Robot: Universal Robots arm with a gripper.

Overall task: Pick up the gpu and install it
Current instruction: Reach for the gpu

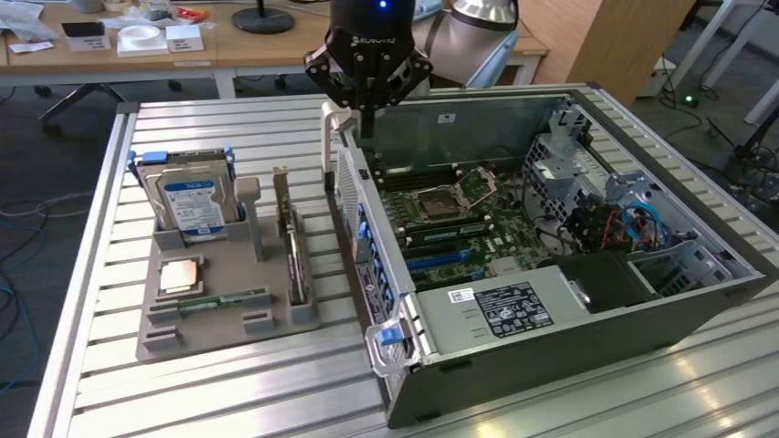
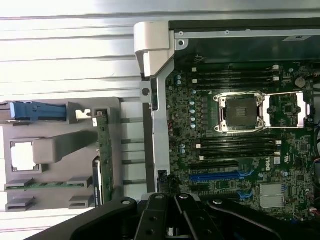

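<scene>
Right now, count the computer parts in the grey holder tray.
4. Silver blue-labelled hard drive upright at the far end; square processor chip mid-tray; narrow green RAM stick at the near end; thin green gpu card on edge along the exterior view's right.

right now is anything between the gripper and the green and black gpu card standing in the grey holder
Nothing visible blocks it. The gripper hangs over the open computer case's side wall; the green and black gpu card stands on edge in the grey holder beside that wall, top edge uncovered.
</scene>
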